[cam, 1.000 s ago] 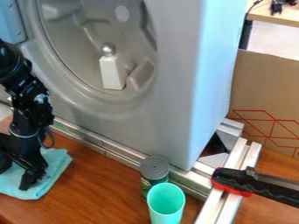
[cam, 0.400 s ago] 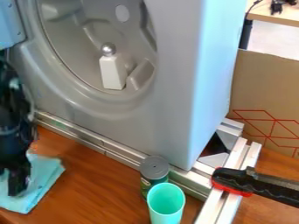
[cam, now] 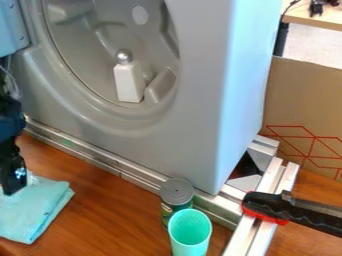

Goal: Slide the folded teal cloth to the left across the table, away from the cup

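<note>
Here in the camera view, the black claw (cam: pixel 11 186) hangs at the far left, pointing down, right at the upper edge of the teal cloth (cam: pixel 41 206). And that's the relation to watch: from the claw's tip, the bulk of the cloth spreads below and off to the right, flat on the wooden tabletop (cam: pixel 110 202). Its right-hand edge slants from upper right to lower left, and the cloth runs out to the view's left border, so I can't call its full long axis. Tip and fabric overlap from this angle; whether they touch, I can't tell. Nor can I tell how far open the claw is, or whether it has a fold of cloth in hold. Just behind them, the metal rail (cam: pixel 87 156) runs diagonally along the foot of the big grey housing (cam: pixel 190 125). Well apart, over to the right, the green cup (cam: pixel 190 248) stands upright in front of the lidded can (cam: pixel 177 192), clear of both claw and cloth.
</note>
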Controlling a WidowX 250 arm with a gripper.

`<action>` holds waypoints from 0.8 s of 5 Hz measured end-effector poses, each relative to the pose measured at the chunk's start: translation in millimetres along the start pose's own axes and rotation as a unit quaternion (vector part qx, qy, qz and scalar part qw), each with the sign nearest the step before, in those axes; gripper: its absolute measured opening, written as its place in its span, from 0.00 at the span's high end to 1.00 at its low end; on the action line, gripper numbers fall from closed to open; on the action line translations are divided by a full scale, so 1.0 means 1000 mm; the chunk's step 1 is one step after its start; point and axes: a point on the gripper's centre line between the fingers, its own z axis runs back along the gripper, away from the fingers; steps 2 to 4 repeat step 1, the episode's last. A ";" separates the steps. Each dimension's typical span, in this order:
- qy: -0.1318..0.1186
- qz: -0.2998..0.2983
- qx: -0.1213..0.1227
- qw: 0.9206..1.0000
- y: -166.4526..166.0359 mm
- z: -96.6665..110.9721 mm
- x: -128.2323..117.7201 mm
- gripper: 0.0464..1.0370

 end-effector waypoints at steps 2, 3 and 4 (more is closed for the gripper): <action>-0.010 -0.008 -0.030 0.999 -0.013 0.015 -0.004 0.04; -0.010 -0.008 -0.030 0.999 -0.013 0.015 -0.004 0.04; -0.010 -0.008 -0.030 0.999 -0.013 0.015 -0.004 0.04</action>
